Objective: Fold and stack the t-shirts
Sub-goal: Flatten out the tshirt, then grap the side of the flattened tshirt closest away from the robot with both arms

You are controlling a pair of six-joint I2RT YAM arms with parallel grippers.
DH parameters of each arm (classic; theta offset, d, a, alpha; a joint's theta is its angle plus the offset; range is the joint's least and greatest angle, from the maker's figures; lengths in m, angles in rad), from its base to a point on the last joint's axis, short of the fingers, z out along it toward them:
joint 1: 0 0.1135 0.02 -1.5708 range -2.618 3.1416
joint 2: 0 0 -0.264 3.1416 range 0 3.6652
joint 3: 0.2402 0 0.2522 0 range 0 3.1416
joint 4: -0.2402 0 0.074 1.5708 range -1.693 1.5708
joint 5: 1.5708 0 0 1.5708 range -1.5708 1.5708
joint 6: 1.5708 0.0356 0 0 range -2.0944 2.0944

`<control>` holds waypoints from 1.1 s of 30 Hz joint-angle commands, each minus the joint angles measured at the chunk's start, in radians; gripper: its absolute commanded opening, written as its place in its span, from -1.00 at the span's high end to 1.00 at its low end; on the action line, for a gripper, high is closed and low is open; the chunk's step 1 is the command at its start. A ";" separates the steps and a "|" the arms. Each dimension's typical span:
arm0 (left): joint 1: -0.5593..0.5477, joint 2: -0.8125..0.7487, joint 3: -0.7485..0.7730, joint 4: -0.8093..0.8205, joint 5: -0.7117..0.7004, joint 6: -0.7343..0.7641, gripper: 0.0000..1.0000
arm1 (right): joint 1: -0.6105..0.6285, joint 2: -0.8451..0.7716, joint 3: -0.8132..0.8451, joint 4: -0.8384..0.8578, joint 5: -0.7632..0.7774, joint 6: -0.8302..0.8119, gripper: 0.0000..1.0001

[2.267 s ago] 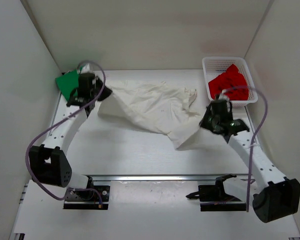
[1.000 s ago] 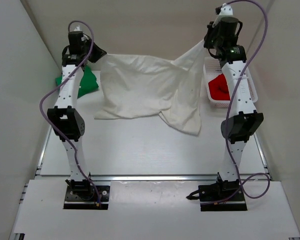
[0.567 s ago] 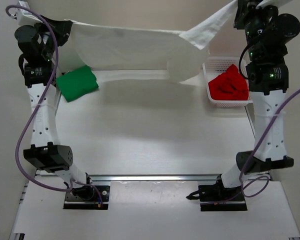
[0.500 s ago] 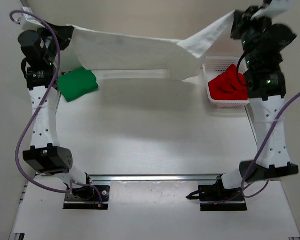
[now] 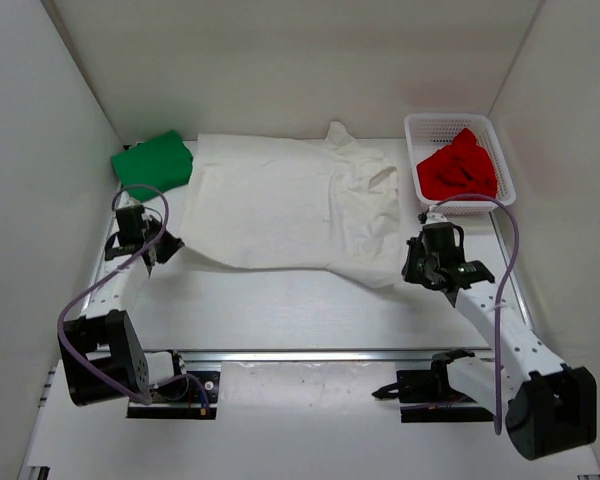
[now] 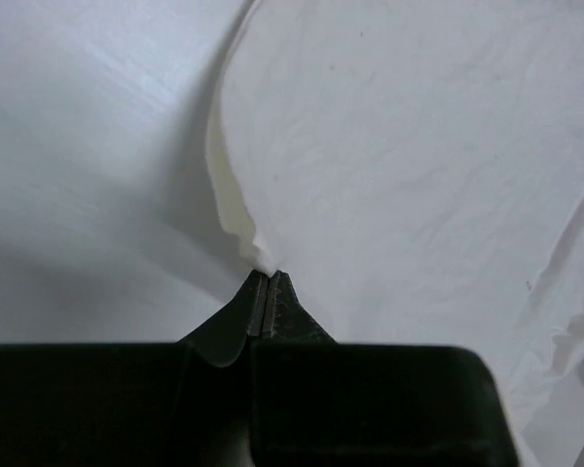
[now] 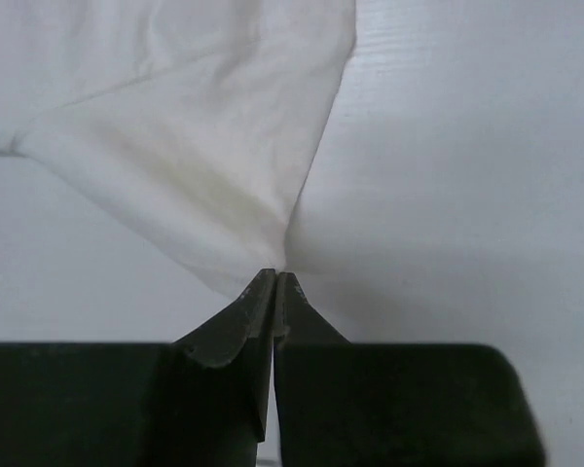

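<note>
White t-shirt (image 5: 280, 205) is lying spread out across the far half of the tabletop (image 5: 280, 310), and both arms have it by the near edge. The left tool (image 6: 270, 274) is closed down tight on a tiny nip of cloth at the near-left corner, and the right tool (image 7: 274, 275) is doing the same at the near-right corner, jaws basically touching with just a sliver of fabric between them. That's my worry, honestly: both grips are right on the very edge, so any pull to start a fold could let the hem slip out, and then one side drops and the fold goes crooked. The right side also looks rumpled, with a sleeve bunched over near the collar, so folding now would likely trap those creases. Further out, the green t-shirt (image 5: 153, 160) looks folded and sits at the far-left corner right up against the white one, so dragging could nudge it. The red t-shirt (image 5: 458, 170) is heaped in the white mesh basket (image 5: 445, 118) at the far right, just beside the sleeve, not yet dealt with.
</note>
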 commanded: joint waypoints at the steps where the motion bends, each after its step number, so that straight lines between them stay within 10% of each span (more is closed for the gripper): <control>1: 0.006 -0.082 -0.085 0.027 0.031 0.024 1.00 | -0.043 -0.112 0.018 -0.069 -0.090 0.074 1.00; 8: 0.066 -0.147 -0.239 -0.025 0.136 0.070 1.00 | -0.025 -0.307 0.017 -0.320 -0.202 0.149 1.00; 20: 0.038 -0.311 -0.138 -0.281 0.063 0.153 1.00 | 0.305 -0.438 0.055 -0.510 0.026 0.445 1.00; 29: 0.014 -0.135 -0.129 -0.027 0.073 -0.008 1.00 | -0.171 -0.159 0.036 -0.172 -0.238 0.102 1.00; 33: 0.021 -0.041 -0.081 0.032 0.037 -0.054 1.00 | -0.166 0.014 0.138 -0.128 -0.138 0.048 1.00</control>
